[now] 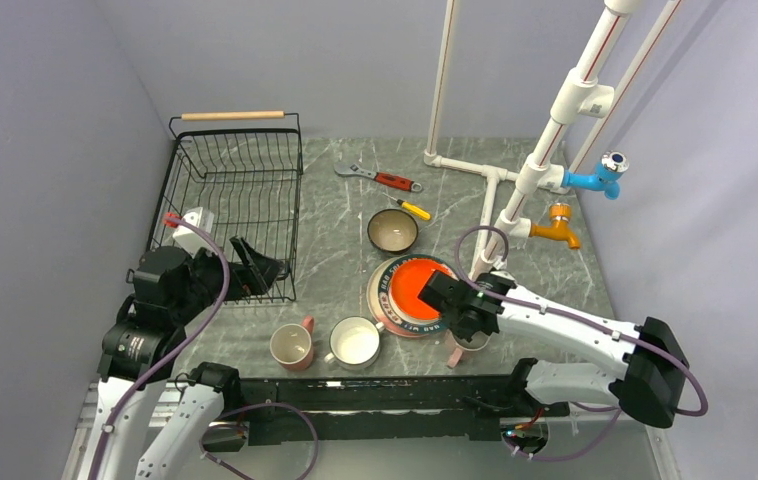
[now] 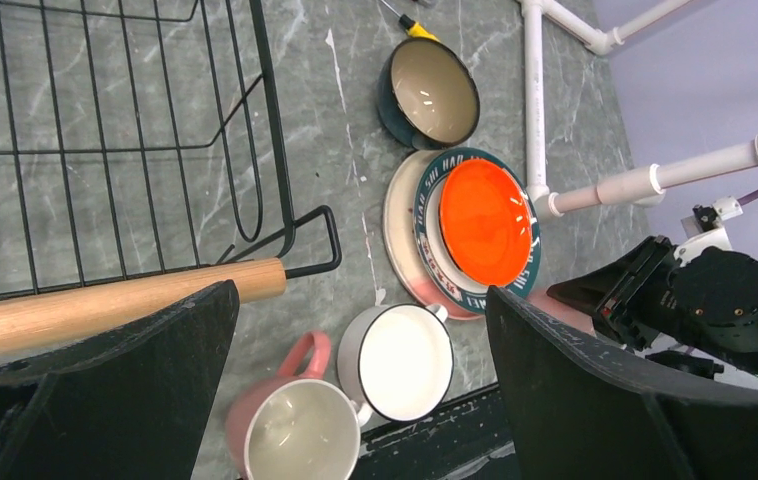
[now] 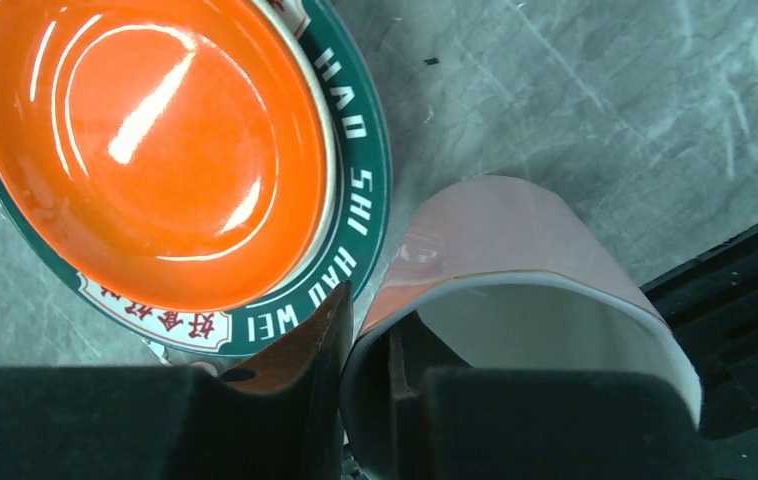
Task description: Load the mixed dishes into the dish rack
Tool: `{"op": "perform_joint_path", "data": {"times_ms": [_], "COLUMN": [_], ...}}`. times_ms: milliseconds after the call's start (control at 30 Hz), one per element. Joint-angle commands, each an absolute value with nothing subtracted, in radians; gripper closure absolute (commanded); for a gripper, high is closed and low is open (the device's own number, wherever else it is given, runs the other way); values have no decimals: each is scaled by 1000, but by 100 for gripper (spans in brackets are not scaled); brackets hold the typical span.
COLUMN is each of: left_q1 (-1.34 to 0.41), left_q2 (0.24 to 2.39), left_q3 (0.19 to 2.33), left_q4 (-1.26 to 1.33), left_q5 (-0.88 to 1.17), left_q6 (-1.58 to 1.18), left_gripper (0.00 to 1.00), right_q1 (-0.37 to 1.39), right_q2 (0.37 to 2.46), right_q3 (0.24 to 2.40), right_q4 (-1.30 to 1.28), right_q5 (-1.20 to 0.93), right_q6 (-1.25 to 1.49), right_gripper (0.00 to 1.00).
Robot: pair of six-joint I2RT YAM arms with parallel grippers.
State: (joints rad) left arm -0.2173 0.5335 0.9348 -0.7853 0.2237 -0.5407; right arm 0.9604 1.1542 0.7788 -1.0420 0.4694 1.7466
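The black wire dish rack (image 1: 240, 190) stands at the left, and its near wooden handle (image 2: 105, 305) shows in the left wrist view. My left gripper (image 1: 255, 268) hovers open and empty over the rack's near right corner. A pink mug (image 1: 292, 346) and a white mug (image 1: 355, 341) stand near the front edge and show between the left gripper's fingers (image 2: 105, 400). The orange-red plate (image 1: 420, 287) lies on the lettered-rim plate (image 1: 380, 295). The teal bowl (image 1: 392, 231) is behind them. My right gripper (image 1: 460, 320) is shut on the rim of the second pink mug (image 3: 515, 250), one finger inside it.
A red-handled wrench (image 1: 385, 179) and a yellow-handled screwdriver (image 1: 410, 208) lie behind the bowl. A white pipe frame (image 1: 515, 190) with blue and orange taps rises at the back right. A black rail (image 1: 375, 395) runs along the table's front edge.
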Motion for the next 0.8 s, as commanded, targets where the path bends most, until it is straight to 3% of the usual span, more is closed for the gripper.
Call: {"op": "perform_joint_path", "data": {"times_ms": [0, 100, 767], "left_q1": [-213, -214, -214], "left_q2": [533, 534, 554], "left_q3": [930, 924, 852], "left_q4": [-732, -729, -633], "left_q5": [283, 287, 435], "left_q6": [-559, -562, -639], "left_gripper": [1, 1, 1], "right_q1": [956, 956, 957], "right_q2": [1122, 1103, 667], "right_q3": [791, 790, 636], "right_q4": [-1078, -1089, -905], "right_q5": [495, 500, 533], "right_q6": [1796, 1806, 1681], "right_gripper": [91, 100, 100]}}
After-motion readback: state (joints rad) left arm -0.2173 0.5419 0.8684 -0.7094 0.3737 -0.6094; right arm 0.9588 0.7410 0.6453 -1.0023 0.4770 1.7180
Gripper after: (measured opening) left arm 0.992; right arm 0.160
